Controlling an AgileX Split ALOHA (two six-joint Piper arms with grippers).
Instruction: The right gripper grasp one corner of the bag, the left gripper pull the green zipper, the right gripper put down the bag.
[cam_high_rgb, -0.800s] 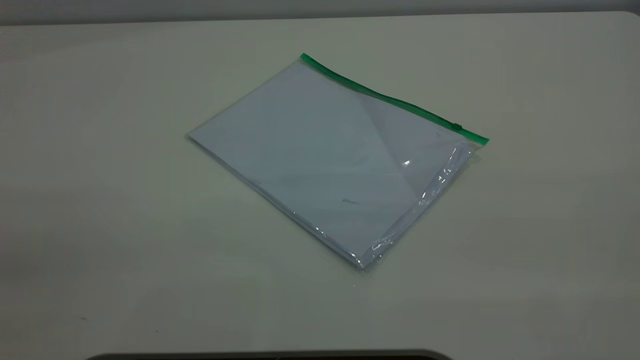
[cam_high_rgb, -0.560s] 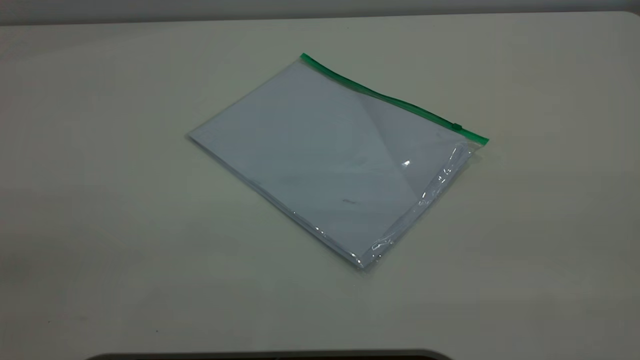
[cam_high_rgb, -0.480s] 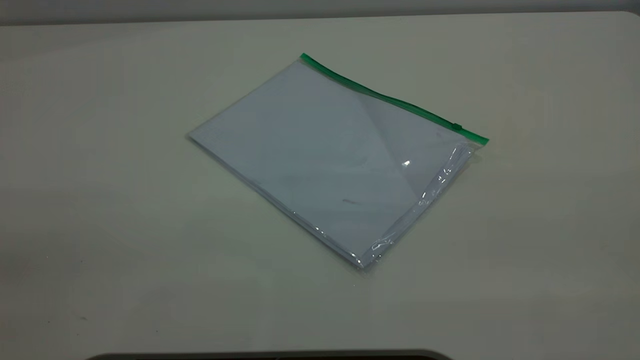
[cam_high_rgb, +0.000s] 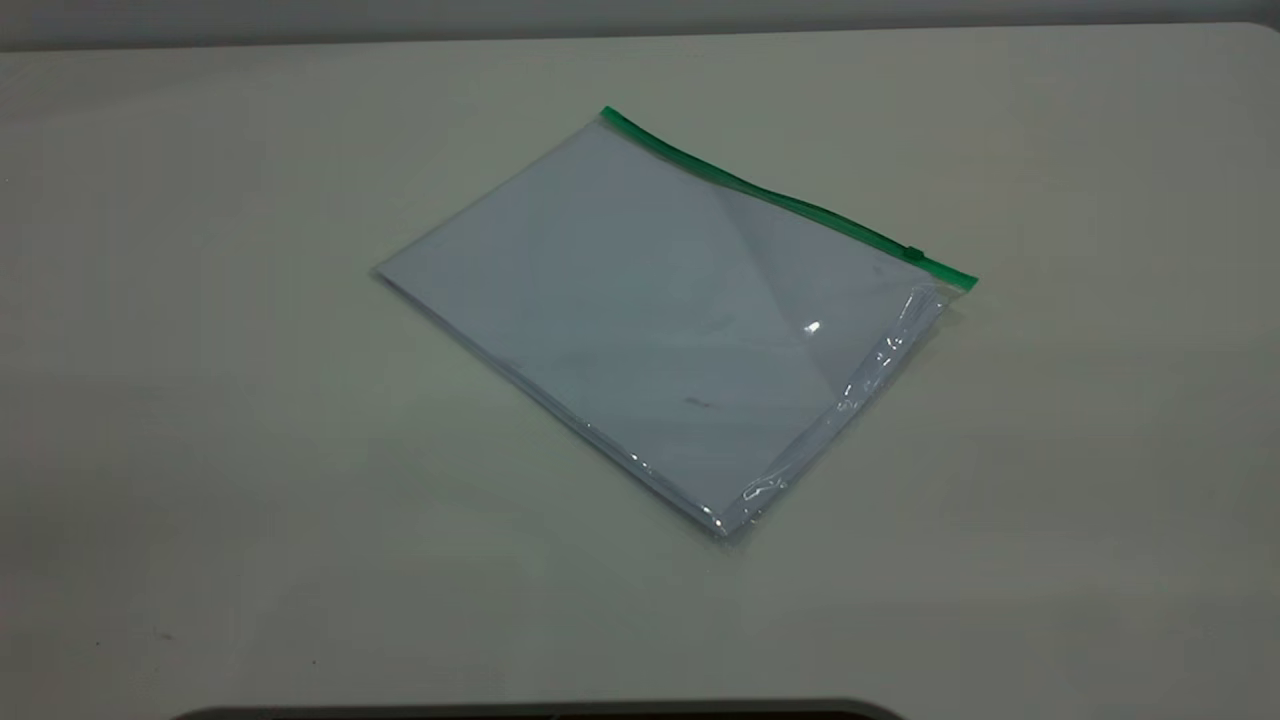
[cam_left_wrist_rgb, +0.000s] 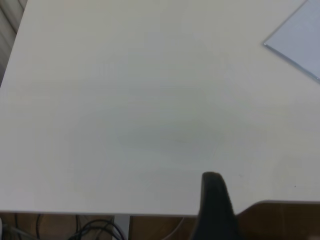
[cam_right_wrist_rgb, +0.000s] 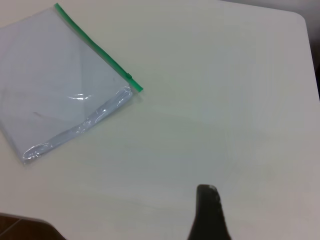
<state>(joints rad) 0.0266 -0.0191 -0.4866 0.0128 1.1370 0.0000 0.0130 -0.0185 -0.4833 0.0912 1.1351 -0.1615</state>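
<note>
While neither arm enters the exterior view, the flat clear plastic bag (cam_high_rgb: 660, 320) holding white sheets lies flat on the pale matte desk (cam_high_rgb: 200, 400), slightly toward the far right of centre and rotated so its corners point at the desk edges. The narrow bright-green zipper (cam_high_rgb: 780, 198) edges the long side facing the far right corner, and its small dark green slider (cam_high_rgb: 913, 253) sits near the right-hand end of that strip.

In the left wrist view, one black tapering finger of the left gripper (cam_left_wrist_rgb: 216, 205) shows above the near edge of the desk. Only one corner of the bag (cam_left_wrist_rgb: 300, 37) appears, well apart from that gripper. Its opening width cannot be determined.

In the right wrist view, one black pointed finger of the right gripper (cam_right_wrist_rgb: 209, 212) hangs over bare desk surface. The bag (cam_right_wrist_rgb: 55, 80) lies well apart from it, with the green zipper (cam_right_wrist_rgb: 97, 48) and slider (cam_right_wrist_rgb: 128, 76) on its upper right side. Its opening width cannot be determined either.
</note>
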